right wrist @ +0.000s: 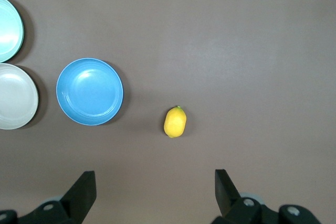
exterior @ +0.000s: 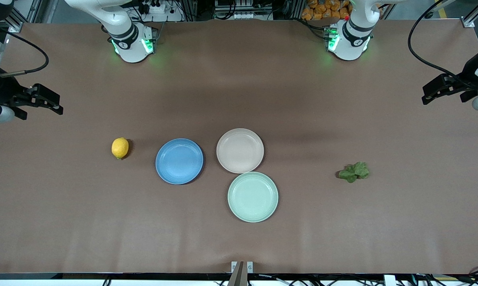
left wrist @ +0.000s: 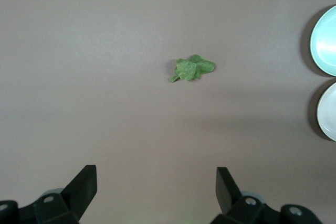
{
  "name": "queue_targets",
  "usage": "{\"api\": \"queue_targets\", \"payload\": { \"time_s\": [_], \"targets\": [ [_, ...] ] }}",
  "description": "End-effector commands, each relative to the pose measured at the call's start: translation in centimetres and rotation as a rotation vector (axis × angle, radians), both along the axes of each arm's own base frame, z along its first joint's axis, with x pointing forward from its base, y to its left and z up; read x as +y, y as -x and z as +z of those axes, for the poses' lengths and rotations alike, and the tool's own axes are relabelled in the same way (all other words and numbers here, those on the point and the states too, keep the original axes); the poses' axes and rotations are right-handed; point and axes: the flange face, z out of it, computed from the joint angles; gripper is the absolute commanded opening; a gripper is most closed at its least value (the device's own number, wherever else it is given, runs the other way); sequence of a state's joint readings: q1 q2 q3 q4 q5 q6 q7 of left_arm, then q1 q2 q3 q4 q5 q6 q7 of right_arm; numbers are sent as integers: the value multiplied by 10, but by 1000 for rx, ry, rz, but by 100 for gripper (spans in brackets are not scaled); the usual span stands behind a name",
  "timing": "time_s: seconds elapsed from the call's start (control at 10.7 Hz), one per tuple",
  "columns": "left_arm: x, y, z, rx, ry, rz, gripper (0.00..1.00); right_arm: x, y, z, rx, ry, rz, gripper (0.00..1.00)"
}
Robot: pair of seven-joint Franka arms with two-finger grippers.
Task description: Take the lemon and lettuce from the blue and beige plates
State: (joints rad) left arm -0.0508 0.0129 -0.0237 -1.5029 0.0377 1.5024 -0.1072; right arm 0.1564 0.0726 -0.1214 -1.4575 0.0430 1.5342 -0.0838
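Note:
The yellow lemon [exterior: 120, 148] [right wrist: 175, 122] lies on the bare table beside the blue plate [exterior: 179, 161] [right wrist: 89, 92], toward the right arm's end. The green lettuce [exterior: 354, 172] [left wrist: 192, 69] lies on the table toward the left arm's end, apart from the beige plate [exterior: 240, 150] [left wrist: 328, 111]. Nothing lies on either plate. My right gripper [exterior: 60, 104] [right wrist: 155, 177] hangs open and empty above the table's right-arm end. My left gripper [exterior: 423, 95] [left wrist: 156, 174] hangs open and empty above the left-arm end.
A pale mint-green plate [exterior: 252, 196] [left wrist: 325, 40] with nothing on it touches the beige plate and lies nearer to the front camera. The beige plate [right wrist: 16, 95] and the mint plate [right wrist: 8, 27] also show in the right wrist view. Brown table [exterior: 64, 206] surrounds everything.

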Motion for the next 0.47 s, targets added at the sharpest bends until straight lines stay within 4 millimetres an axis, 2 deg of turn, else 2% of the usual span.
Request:
{"api": "queue_targets", "payload": {
  "time_s": [0.0,0.38],
  "targets": [
    [1,4,1,10,-3,-18,100,-3,3,5,-10,7,8,100],
    [-1,5,-1,20,3,-21,100,-4,3,4,-10,6,5,100]
  ]
}}
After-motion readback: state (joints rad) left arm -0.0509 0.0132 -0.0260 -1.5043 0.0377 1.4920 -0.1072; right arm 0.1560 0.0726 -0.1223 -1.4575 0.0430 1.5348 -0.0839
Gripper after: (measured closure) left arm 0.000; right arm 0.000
